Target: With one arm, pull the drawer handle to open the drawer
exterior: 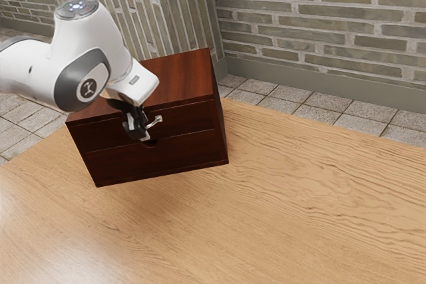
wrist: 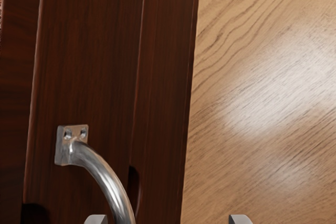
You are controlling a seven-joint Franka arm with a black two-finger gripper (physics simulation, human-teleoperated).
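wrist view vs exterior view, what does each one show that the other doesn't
The wrist view adds the handle's mounting plate with two screw holes, and fingertips standing wide apart. The exterior view adds the arm, the gripper at the drawer front, the cabinet top, brick wall and tiled floor. Both show the metal handle, the dark wood cabinet and the wooden table.
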